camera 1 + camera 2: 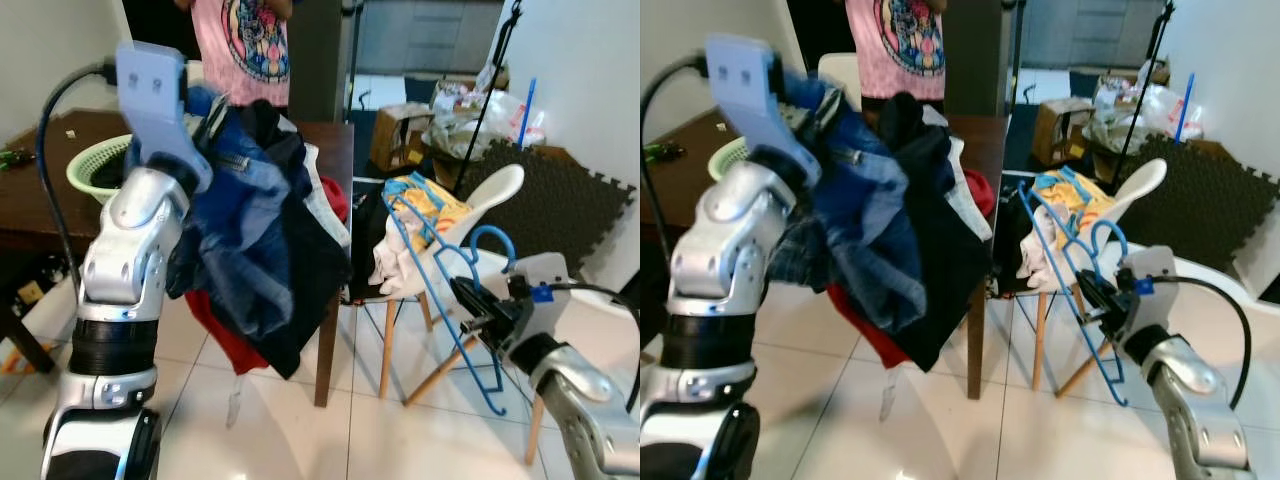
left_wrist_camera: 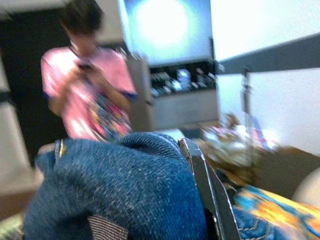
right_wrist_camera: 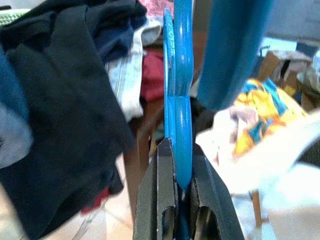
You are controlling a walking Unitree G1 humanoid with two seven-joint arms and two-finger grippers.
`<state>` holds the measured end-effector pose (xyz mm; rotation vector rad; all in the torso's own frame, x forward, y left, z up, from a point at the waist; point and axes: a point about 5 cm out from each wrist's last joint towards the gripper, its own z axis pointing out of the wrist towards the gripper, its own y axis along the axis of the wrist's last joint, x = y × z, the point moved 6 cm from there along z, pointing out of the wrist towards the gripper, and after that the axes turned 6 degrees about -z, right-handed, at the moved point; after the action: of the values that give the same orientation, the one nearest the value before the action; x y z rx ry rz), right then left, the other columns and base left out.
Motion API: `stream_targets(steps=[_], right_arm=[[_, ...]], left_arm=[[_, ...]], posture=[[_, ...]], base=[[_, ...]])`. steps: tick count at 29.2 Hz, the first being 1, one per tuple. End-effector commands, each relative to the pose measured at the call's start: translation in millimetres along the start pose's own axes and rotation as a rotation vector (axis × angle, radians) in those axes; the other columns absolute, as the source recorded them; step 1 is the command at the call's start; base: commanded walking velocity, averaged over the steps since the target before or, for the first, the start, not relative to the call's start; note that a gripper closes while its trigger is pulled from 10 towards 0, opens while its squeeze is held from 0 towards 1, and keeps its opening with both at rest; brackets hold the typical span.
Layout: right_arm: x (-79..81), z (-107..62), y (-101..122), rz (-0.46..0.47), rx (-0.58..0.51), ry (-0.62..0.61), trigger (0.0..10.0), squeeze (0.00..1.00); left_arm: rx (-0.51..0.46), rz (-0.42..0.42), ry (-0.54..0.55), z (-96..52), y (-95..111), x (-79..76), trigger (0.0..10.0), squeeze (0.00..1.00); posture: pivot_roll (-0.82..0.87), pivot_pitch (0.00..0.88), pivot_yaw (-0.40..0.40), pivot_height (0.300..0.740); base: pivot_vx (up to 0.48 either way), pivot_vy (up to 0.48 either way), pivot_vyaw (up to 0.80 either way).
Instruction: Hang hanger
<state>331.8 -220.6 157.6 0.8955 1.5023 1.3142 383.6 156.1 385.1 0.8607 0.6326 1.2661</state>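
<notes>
That blue hanger (image 1: 440, 290) at 4 o'clock looks light, stiff and a bit slick, right hand (image 1: 478, 310) clamped on its bar, left hand (image 2: 202, 190) pinching floppy denim clothes (image 1: 250, 240).

silver arms (image 1: 125, 265), black cables, black claw (image 1: 470, 300)

home | dining table (image 1: 30, 215) | white chair (image 1: 490, 205) | laundry pile (image 1: 265, 240)
</notes>
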Motion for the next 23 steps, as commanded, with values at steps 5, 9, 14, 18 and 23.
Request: stream_targets(steps=[5, 9, 14, 18, 23], right_arm=[[4.5, 1.6, 1.8, 0.007, -0.001, 0.011, 10.0, 0.00], [2.8, 0.0, 1.8, 0.005, 0.001, 0.006, 10.0, 0.00], [0.3, -0.7, 2.0, 0.000, 0.006, -0.003, 10.0, 0.00], [-1.1, 0.8, 1.1, -0.007, 0.013, -0.015, 10.0, 0.00], [-1.9, 1.4, 1.8, -0.010, 0.014, -0.023, 10.0, 0.00]], left_arm=[[-0.057, 0.030, 0.017, 8.6, 20.1, 9.6, 10.0, 0.00], [-0.059, 0.042, 0.030, 11.6, 23.5, 13.0, 10.0, 0.00], [-0.019, 0.017, 0.077, 15.2, 13.9, 27.3, 10.0, 0.00], [-0.010, -0.003, 0.054, 22.1, 11.8, 23.5, 10.0, 0.00], [0.150, -0.022, 0.072, 26.7, -24.2, 24.2, 10.0, 0.00]], posture=[[0.20, 0.000, 0.009, 0.740], [0.19, 0.000, 0.009, 0.740], [0.19, 0.000, 0.010, 0.740], [0.19, 0.000, 0.008, 0.740], [0.19, 0.000, 0.010, 0.740]], base=[[0.480, 0.000, 0.00], [0.480, 0.000, 0.00], [0.480, 0.000, 0.00], [0.480, 0.000, 0.00], [0.245, 0.000, 0.00]])
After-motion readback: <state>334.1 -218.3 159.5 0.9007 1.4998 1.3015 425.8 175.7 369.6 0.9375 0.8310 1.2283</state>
